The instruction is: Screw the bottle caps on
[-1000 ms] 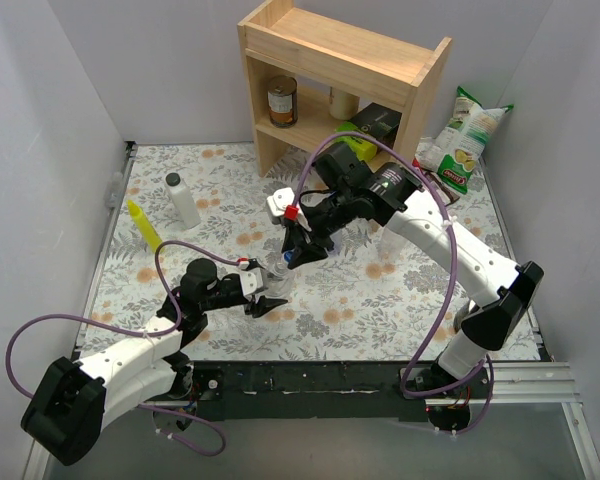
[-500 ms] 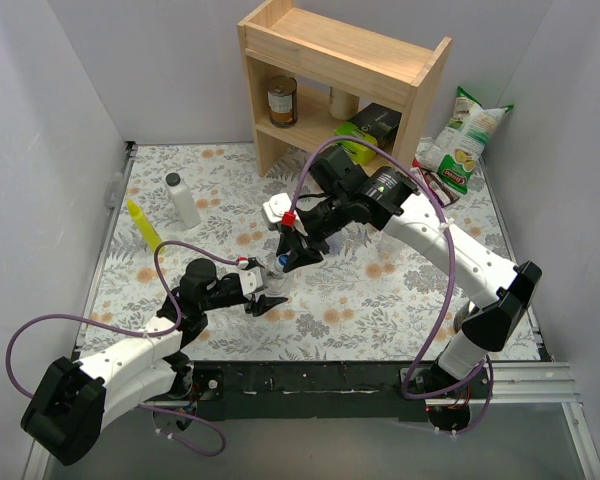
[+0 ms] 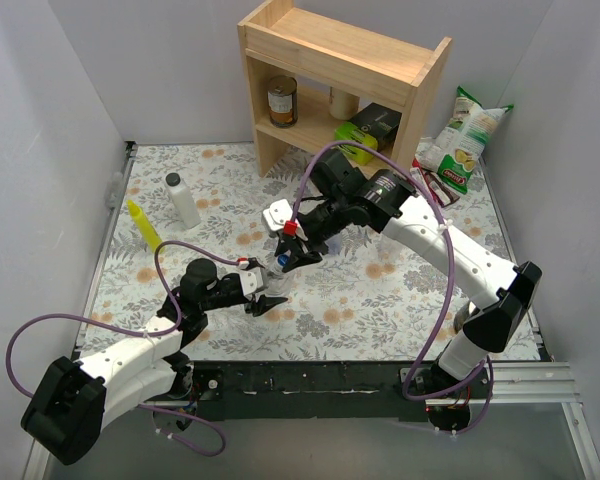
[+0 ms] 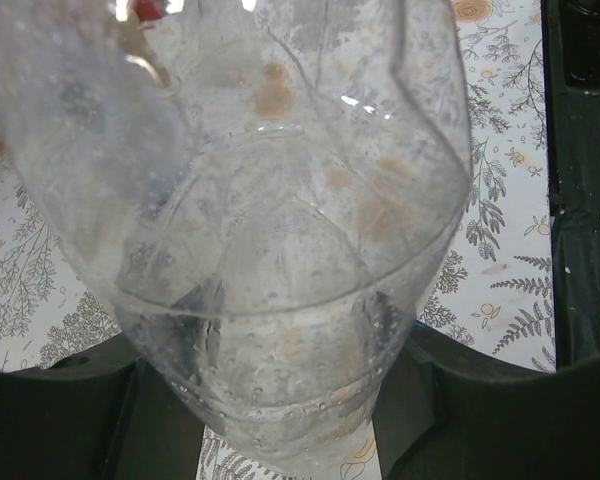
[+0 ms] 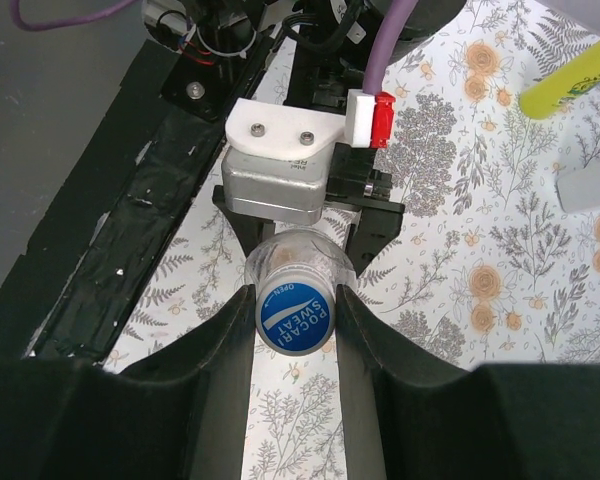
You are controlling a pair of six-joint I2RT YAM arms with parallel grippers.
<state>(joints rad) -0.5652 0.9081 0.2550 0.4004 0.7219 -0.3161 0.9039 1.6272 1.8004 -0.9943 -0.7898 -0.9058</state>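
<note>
My left gripper (image 3: 267,297) is shut on the body of a clear bottle (image 3: 277,276) and holds it upright on the table; the bottle (image 4: 280,250) fills the left wrist view between the dark fingers (image 4: 480,410). My right gripper (image 3: 286,258) is above the bottle's neck, shut on a blue bottle cap (image 5: 296,318) printed "POCARI SWEAT". The cap sits on the mouth of the bottle (image 5: 298,262). The left gripper (image 5: 298,195) shows behind it in the right wrist view. Other bottles are in view at the left.
A wooden shelf (image 3: 340,70) with a can (image 3: 282,100) stands at the back. A white bottle with a dark cap (image 3: 183,200) and a yellow squeeze bottle (image 3: 143,225) are at the left. A snack bag (image 3: 465,140) leans at the back right.
My right gripper has moved slightly left and down with the blue cap, at the top of the bottle. The left arm and the bottle have not moved.
</note>
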